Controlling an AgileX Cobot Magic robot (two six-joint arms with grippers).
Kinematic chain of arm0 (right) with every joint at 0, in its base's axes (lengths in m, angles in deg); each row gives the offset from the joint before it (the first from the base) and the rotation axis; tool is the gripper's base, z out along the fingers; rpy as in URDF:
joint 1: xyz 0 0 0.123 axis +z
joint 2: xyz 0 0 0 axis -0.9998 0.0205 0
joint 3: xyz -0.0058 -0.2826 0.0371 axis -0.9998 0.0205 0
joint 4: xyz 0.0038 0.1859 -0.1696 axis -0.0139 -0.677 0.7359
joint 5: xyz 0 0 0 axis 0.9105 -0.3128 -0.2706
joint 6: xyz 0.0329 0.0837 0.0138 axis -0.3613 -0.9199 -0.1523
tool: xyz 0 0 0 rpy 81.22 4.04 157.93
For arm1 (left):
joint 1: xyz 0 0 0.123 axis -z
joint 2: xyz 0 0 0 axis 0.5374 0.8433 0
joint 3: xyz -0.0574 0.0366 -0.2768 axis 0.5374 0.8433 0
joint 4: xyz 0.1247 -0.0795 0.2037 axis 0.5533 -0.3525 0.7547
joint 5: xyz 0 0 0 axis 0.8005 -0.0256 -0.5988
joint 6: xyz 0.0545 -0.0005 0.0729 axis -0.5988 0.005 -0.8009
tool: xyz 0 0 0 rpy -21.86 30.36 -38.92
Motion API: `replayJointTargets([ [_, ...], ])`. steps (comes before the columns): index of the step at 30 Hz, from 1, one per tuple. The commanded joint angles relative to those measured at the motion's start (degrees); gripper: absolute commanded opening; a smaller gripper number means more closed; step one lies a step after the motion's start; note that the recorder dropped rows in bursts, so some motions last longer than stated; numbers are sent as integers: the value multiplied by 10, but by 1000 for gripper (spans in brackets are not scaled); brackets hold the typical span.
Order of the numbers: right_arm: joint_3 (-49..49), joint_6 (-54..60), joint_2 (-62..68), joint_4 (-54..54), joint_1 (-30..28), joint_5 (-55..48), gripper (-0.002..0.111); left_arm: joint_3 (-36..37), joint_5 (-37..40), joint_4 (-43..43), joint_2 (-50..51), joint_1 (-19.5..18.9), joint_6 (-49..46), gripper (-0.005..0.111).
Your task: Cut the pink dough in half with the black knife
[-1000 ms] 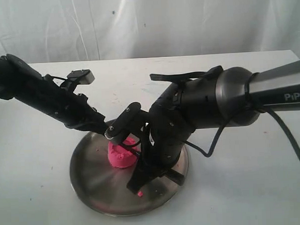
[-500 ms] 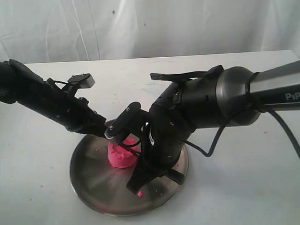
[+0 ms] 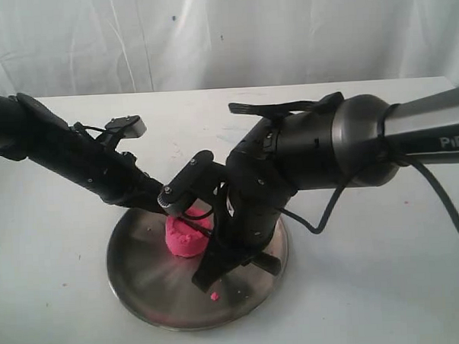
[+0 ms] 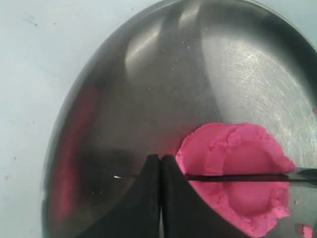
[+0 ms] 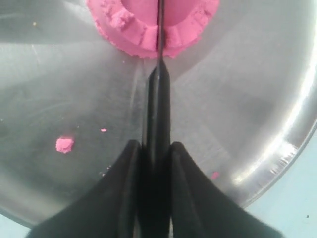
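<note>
- right now our right pincer (image 5: 154, 163) is clenched on the knife (image 5: 158, 99) handle, fingers (image 5: 126, 183) pressed to either side of it.
- the knife's thin blade lies edge-down across the dough (image 4: 237, 173), running over its dented middle; in the left wrist view it shows as a dark line (image 4: 242, 177) from one side of the lump to the other.
- the dough (image 3: 185, 233) is one pink lump sitting on the plate (image 3: 142, 275), toward the plate's middle; in the exterior view it is partly hidden by our two arms.
- we cannot tell how deep the blade has gone into the dough.
- our left pincer (image 4: 159, 163) is clenched with nothing between its fingers (image 4: 143, 198), its tips meeting just beside the dough's edge and close to the blade; whether they touch the dough we cannot tell.
- in the exterior view our left pincer (image 3: 164, 205) comes in from the left, and our right pincer (image 3: 218, 252) leans over the plate from the right.
- a small pink crumb (image 5: 64, 144) lies on the plate apart from the dough, with a few finer specks near it.
- the plate rests on the white table (image 3: 60, 301).
</note>
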Motion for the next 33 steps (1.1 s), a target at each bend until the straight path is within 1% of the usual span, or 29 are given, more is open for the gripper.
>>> replayJointTargets([
  [1,-6,4,-2,1,0,3,7,1,16,-3,0,2,1,0],
  [18,-3,4,28,-10,0,5,7,1,18,-3,0,2,1,0],
  [33,-4,4,3,-10,0,9,7,1,18,-3,0,2,1,0],
])
